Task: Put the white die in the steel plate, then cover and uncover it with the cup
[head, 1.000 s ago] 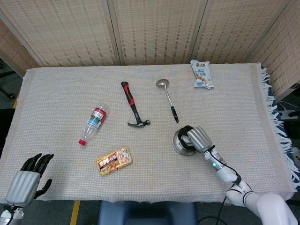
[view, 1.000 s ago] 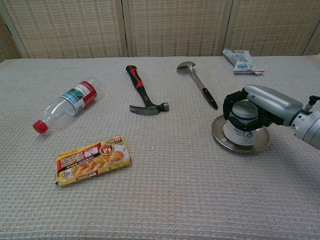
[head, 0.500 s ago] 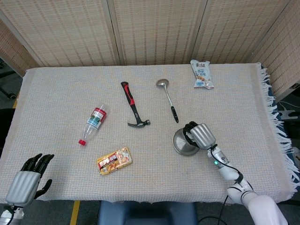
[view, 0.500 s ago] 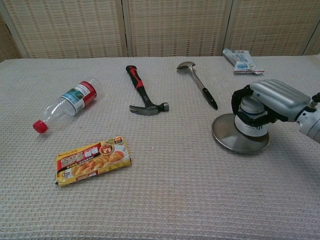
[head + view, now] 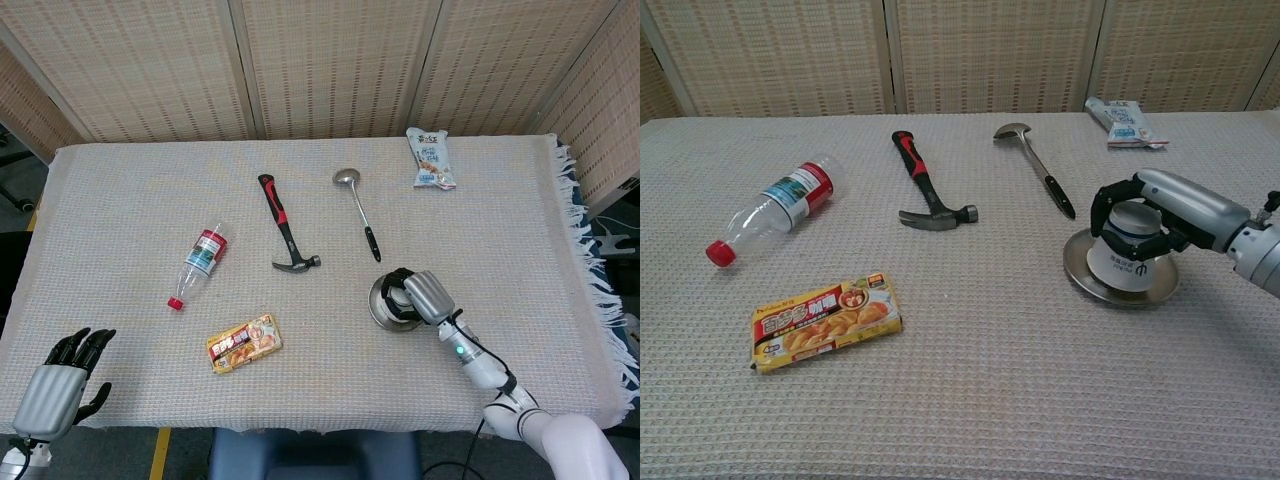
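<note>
The white cup (image 5: pixel 1130 262) stands upside down on the steel plate (image 5: pixel 1080 277) at the right of the table. My right hand (image 5: pixel 1170 208) reaches over the cup from the right and grips its top with curled fingers. In the head view the same hand (image 5: pixel 421 296) covers most of the plate (image 5: pixel 380 308). No white die shows in either view. My left hand (image 5: pixel 58 388) is held raised at the near left corner, fingers apart, holding nothing.
A hammer (image 5: pixel 925 187) and a ladle (image 5: pixel 1037 168) lie behind the plate. A plastic bottle (image 5: pixel 780 205) and a yellow food box (image 5: pixel 827 320) lie to the left. A snack packet (image 5: pixel 1122 122) sits at the far right.
Half a second ago my right hand held the cup raised off the plate, up and to the right. It has come back down with the cup onto the plate. The left hand has not moved.
</note>
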Robot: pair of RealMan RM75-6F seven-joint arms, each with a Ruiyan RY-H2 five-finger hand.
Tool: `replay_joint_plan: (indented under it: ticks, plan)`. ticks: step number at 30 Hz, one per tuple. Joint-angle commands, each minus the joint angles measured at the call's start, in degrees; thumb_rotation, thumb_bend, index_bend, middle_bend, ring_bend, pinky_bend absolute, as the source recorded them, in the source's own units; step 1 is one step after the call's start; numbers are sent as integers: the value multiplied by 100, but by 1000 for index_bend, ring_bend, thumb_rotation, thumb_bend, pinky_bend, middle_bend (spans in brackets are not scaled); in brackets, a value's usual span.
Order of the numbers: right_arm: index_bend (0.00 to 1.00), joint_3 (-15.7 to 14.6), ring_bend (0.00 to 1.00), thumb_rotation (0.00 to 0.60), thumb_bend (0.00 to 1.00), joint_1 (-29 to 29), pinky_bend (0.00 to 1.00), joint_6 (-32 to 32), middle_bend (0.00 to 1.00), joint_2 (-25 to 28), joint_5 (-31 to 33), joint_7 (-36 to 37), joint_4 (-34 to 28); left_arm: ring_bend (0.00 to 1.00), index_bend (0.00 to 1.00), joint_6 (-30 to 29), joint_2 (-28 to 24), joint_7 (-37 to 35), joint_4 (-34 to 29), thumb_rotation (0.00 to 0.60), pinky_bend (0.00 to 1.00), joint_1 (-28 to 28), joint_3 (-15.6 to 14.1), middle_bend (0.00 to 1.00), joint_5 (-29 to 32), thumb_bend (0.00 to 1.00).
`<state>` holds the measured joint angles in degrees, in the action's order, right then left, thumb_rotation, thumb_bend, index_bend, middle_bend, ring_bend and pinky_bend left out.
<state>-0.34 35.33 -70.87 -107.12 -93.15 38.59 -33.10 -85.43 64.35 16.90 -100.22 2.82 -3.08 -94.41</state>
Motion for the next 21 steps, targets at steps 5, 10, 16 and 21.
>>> replay_joint_plan:
  ticks: [5, 10, 16, 21]
  plan:
    - [540, 34, 366, 600, 443, -11, 667, -438, 476, -451, -70, -1322, 1270, 92, 110, 0, 3, 6, 3, 600, 184, 1, -1, 135, -5, 345]
    - [538, 10, 366, 600, 443, -53, 667, -262, 476, -442, -8, -549, 1022, 92, 110, 10, 4, 9, 2, 600, 184, 4, -3, 135, 1, 348]
    - [527, -140, 366, 600, 443, -4, 663, 72, 476, -10, -64, 476, 222, 92, 110, 3, -12, -8, -12, 600, 184, 3, -7, 136, -9, 347]
    - [526, -78, 366, 600, 443, -51, 663, -256, 476, -255, -92, -760, 845, 92, 110, -1, -18, -48, -13, 600, 184, 2, -12, 135, -20, 345]
